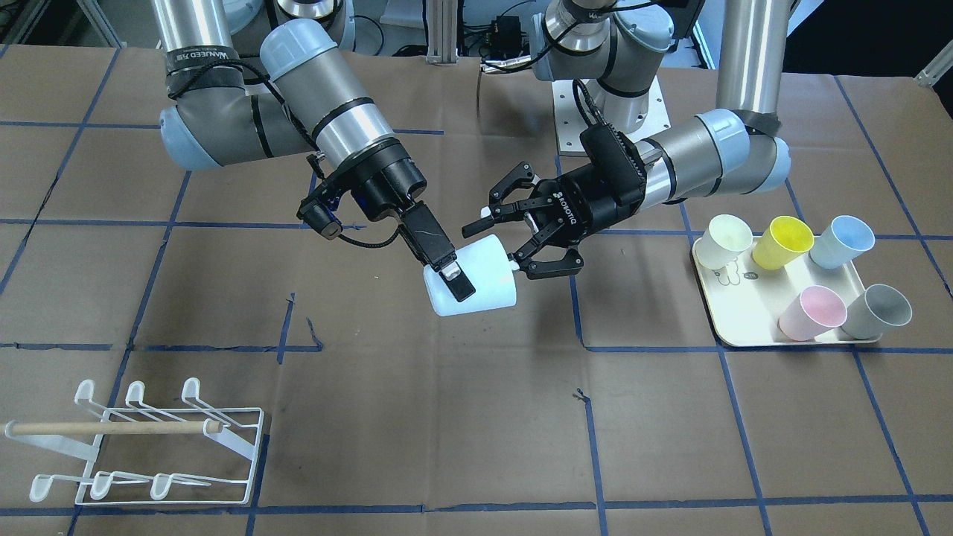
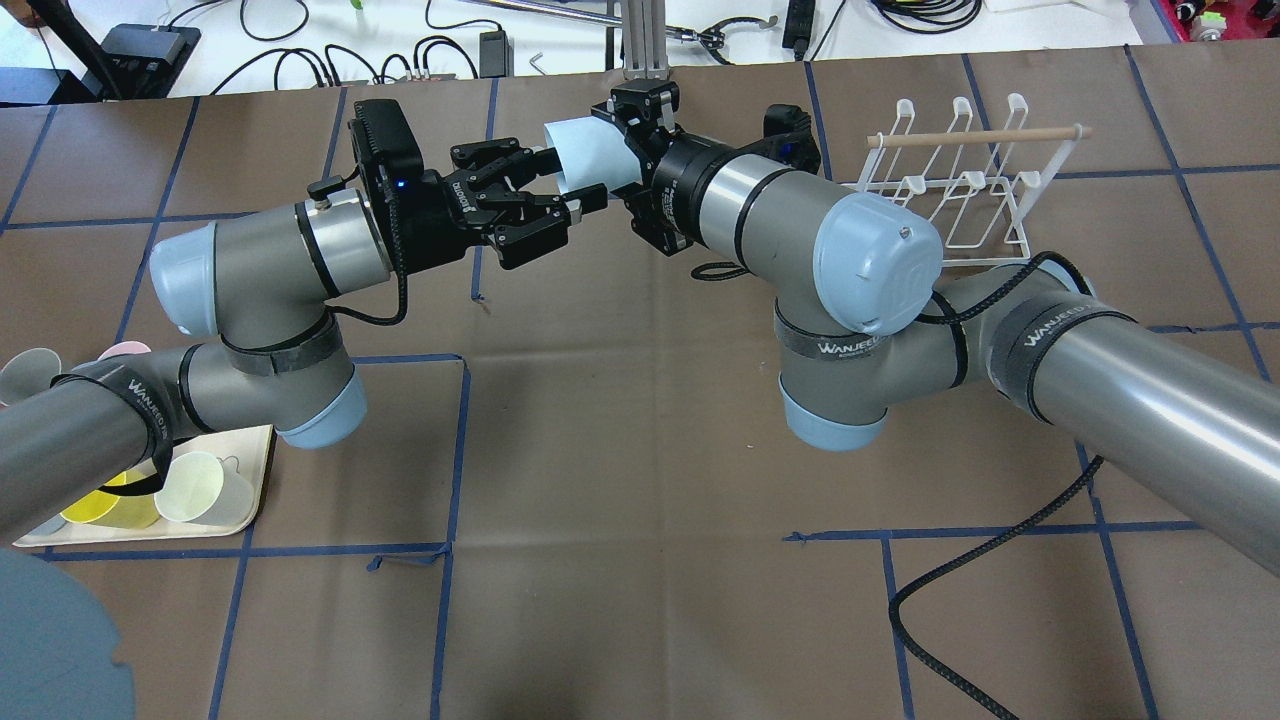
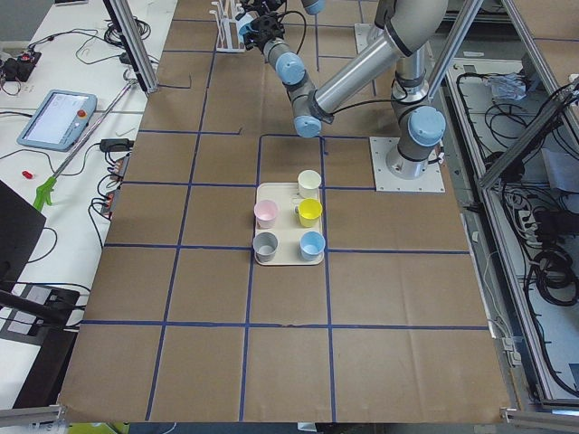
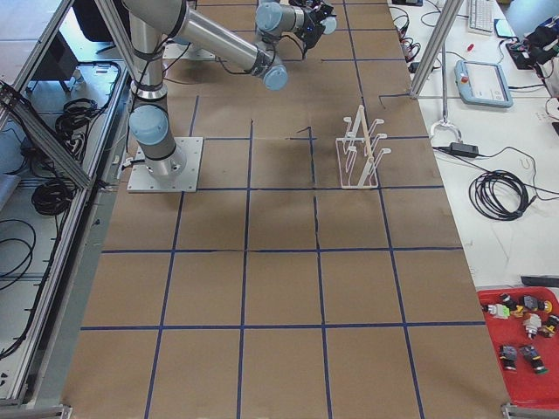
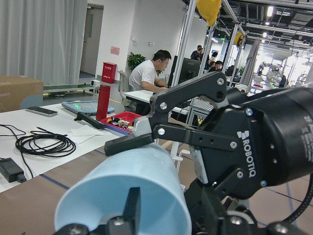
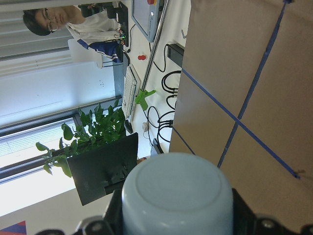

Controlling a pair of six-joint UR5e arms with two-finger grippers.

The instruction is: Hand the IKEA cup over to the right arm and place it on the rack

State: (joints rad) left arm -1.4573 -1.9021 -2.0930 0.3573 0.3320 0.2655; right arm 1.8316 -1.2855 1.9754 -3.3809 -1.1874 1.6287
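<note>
Cup (image 1: pixel 488 286) mid-air over worktop (image 1: pixel 447 417), well apart from rack (image 1: pixel 149 439). Right claw (image 1: pixel 456 281) pinching cup base; left claw (image 1: pixel 493 246) spread at its rim. Back left claw straight off, no nudging.

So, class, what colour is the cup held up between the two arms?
The cup is pale blue, which shows best in the left wrist view.

Silver-grey right arm (image 1: pixel 327 112) and left arm (image 1: pixel 700 149), pale-blue caps (image 2: pixel 870 260), black band (image 2: pixel 845 347) seemingly lettered WANJEED.
</note>
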